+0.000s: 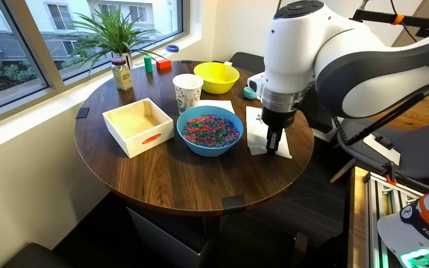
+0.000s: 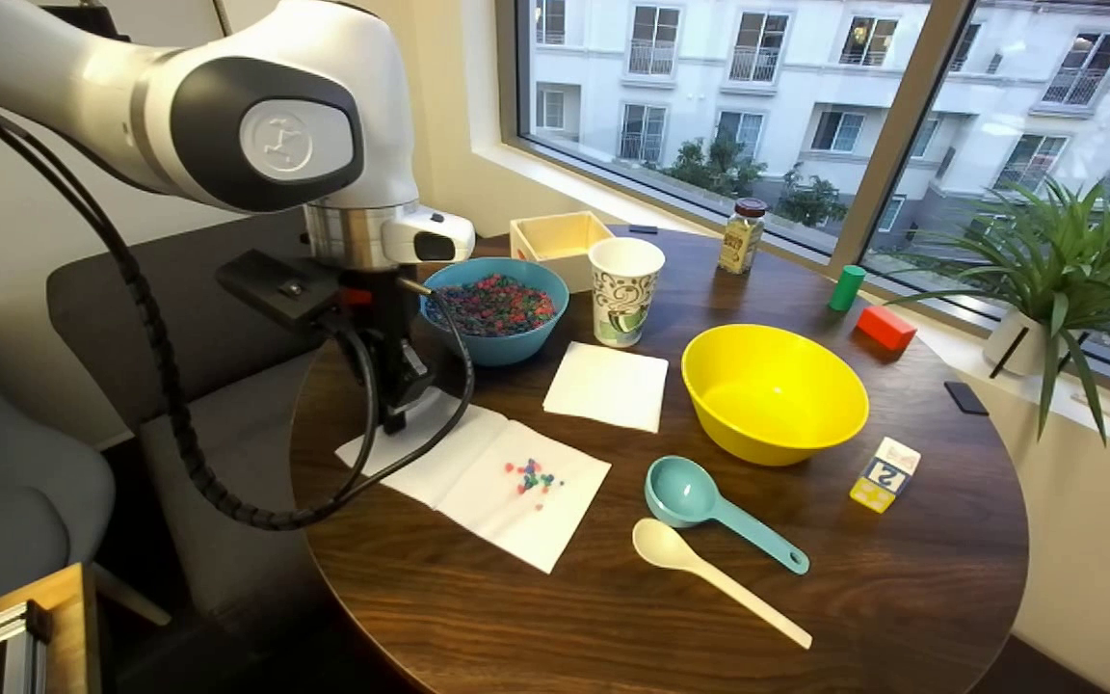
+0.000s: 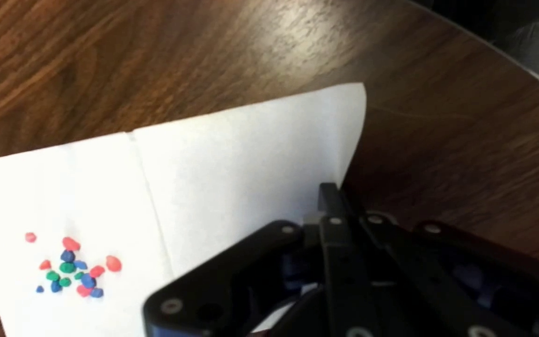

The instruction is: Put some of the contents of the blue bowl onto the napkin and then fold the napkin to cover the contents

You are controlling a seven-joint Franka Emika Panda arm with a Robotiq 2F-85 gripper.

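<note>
Pieces (image 1: 210, 130), red, blue and green, are lying in the blue bowl (image 1: 210, 151), blurring together. To its right in an exterior view, the white napkin (image 1: 256, 137) is lying unfolded on the round table (image 1: 177, 175). The wrist view is showing loose pieces (image 3: 68, 269) at left, then a crease, then the gripper (image 3: 339, 189), its closed fingers (image 3: 329, 195) pinching the napkin's bending right edge. The gripper is hiding the napkin's lower right; the view's border is cropping its left corner.
</note>
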